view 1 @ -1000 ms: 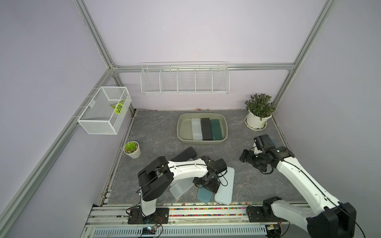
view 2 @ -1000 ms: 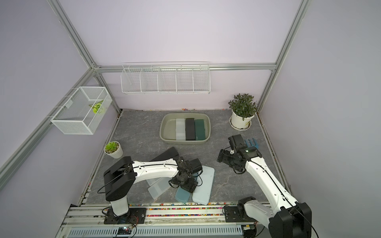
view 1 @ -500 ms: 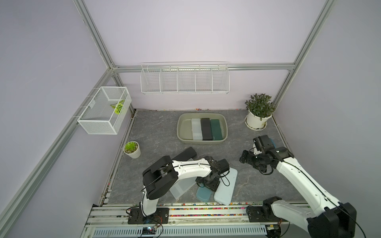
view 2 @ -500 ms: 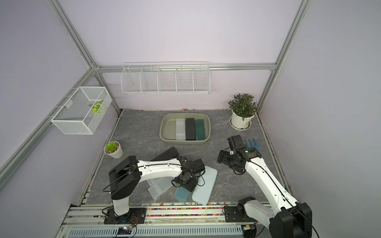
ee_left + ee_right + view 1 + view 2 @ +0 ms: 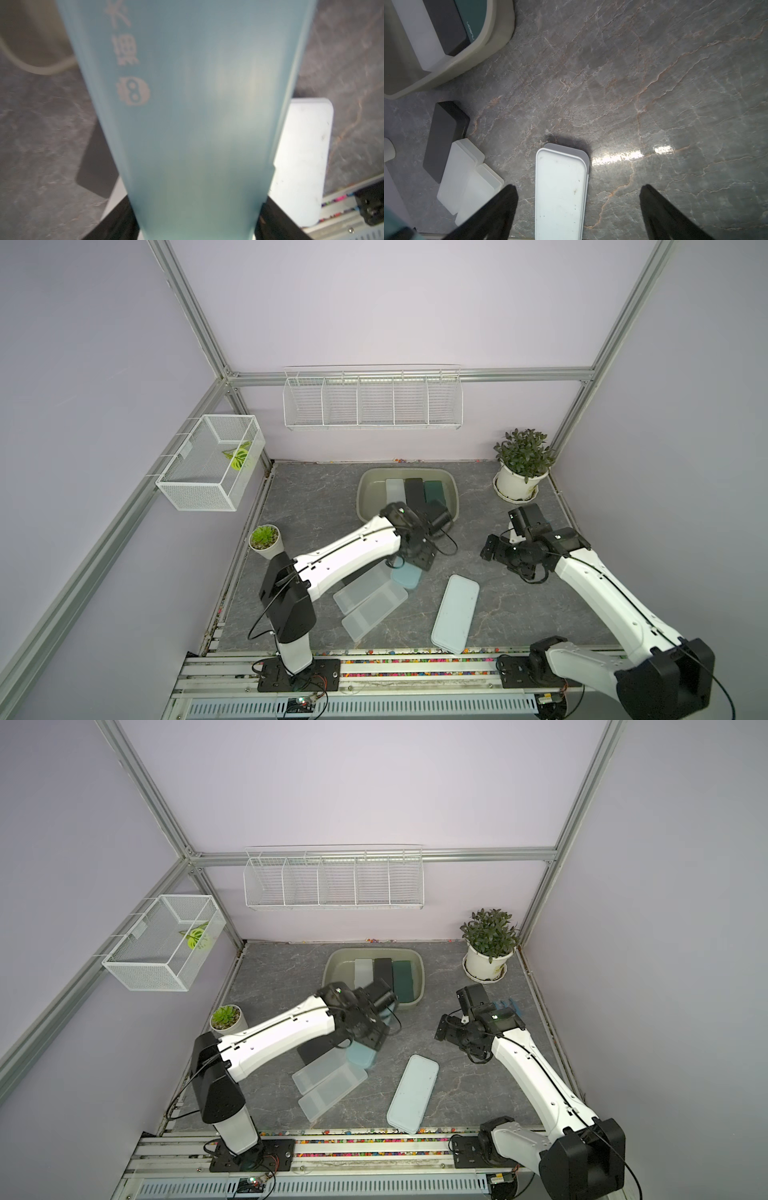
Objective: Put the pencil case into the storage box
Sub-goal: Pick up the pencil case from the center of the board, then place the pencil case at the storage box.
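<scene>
A pale teal pencil case (image 5: pixel 195 116) fills the left wrist view, with white printed marks on it. My left gripper (image 5: pixel 195 220) is shut on its sides, and black fingers (image 5: pixel 116 220) show at either edge. In both top views the case (image 5: pixel 408 577) (image 5: pixel 360 1056) hangs tilted under that gripper (image 5: pixel 419 559), clear of the floor and just in front of the storage box (image 5: pixel 365 493). The olive-grey box holds a white, a black and a dark green case side by side. My right gripper (image 5: pixel 492 549) (image 5: pixel 579 187) stands open and empty to the right.
A large pale blue case (image 5: pixel 455 608) lies near the front rail. Two translucent cases (image 5: pixel 370 601) and a black case (image 5: pixel 316 1052) lie under the left arm. Potted plants (image 5: pixel 521 464) (image 5: pixel 264 537) stand at the back right and at the left.
My left gripper has closed on the teal case, lifted it and carried it from near the front toward the storage box. The right arm has not moved.
</scene>
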Controlling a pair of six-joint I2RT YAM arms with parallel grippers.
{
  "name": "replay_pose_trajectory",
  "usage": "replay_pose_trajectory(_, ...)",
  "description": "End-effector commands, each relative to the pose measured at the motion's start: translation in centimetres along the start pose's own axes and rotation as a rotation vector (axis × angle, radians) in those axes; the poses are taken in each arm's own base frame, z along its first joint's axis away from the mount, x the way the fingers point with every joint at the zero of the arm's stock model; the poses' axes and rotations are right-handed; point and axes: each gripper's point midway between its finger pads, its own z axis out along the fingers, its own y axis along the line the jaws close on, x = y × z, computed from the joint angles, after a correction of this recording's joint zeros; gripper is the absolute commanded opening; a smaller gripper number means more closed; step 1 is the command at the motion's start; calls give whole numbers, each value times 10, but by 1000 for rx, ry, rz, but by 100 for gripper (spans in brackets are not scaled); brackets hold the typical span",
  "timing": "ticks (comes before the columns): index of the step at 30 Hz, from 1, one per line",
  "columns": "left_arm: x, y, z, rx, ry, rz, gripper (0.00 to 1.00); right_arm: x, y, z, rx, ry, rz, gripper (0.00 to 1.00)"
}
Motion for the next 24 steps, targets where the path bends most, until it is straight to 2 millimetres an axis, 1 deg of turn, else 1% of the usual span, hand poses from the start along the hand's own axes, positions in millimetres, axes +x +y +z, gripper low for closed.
replay_pose_trajectory(1, -48, 65, 4, -136, -68, -29, 72, -12, 14, 2, -28, -29, 8, 96)
replay_pose_trajectory(2, -66, 81, 8, -152, -90, -54, 71, -13, 18, 3, -33, -28, 4, 96)
replay_pose_trajectory(5, -115, 114, 21, -172, -134, -93, 70, -17, 28, 8, -37, -24, -10, 96)
replay_pose_trajectory(7, -141, 129, 33, -174, -149, -110, 69, -20, 34, 10, -42, -24, -18, 96)
replay_pose_trajectory(9, -158, 140, 46, -168, -160, -137, 69, -24, 39, 11, -44, -25, -21, 96)
replay_pose_trajectory(10, -163, 144, 53, -152, -172, -156, 69, -25, 40, 11, -45, -25, -25, 96)
replay_pose_trajectory(14, -177, 158, 77, -186, -201, -200, 69, -30, 44, 14, -47, -27, -26, 96)
replay_pose_trajectory(20, -183, 165, 118, -216, -189, -218, 71, -35, 49, 22, -40, -12, -26, 96)
replay_pose_trajectory(24, -175, 171, 147, -213, -141, -242, 71, -38, 51, 26, -33, -3, -28, 96)
